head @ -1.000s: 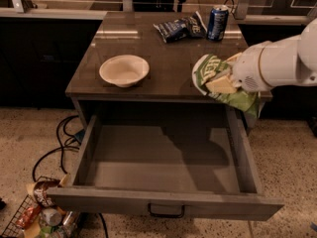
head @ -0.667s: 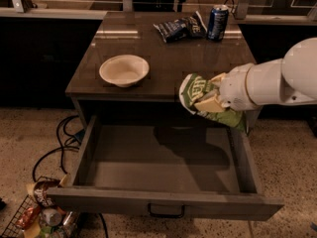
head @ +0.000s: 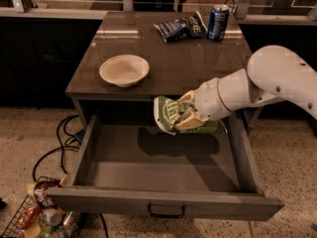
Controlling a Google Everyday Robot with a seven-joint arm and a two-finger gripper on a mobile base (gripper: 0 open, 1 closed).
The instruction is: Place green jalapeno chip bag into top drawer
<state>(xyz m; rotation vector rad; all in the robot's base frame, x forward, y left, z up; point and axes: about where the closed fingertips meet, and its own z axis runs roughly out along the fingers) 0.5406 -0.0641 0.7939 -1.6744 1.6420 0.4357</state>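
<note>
The top drawer (head: 163, 202) is pulled fully open below the table, its grey-brown inside bare and its dark pull handle at the front. My gripper (head: 184, 113) is shut on the green jalapeno chip bag (head: 167, 114), a crinkly light-green bag with white lettering. It holds the bag in the air over the back right part of the open drawer, just in front of the table edge. The white arm reaches in from the right.
On the table (head: 168, 63) stand a pale bowl (head: 124, 69), a dark blue chip bag (head: 179, 28) and a blue can (head: 218, 22). Black cables (head: 59, 143) lie on the floor at the left. A wire basket of items (head: 39, 212) sits at the bottom left.
My gripper has carried the green bag left and down, from above the table's right front corner to over the open drawer.
</note>
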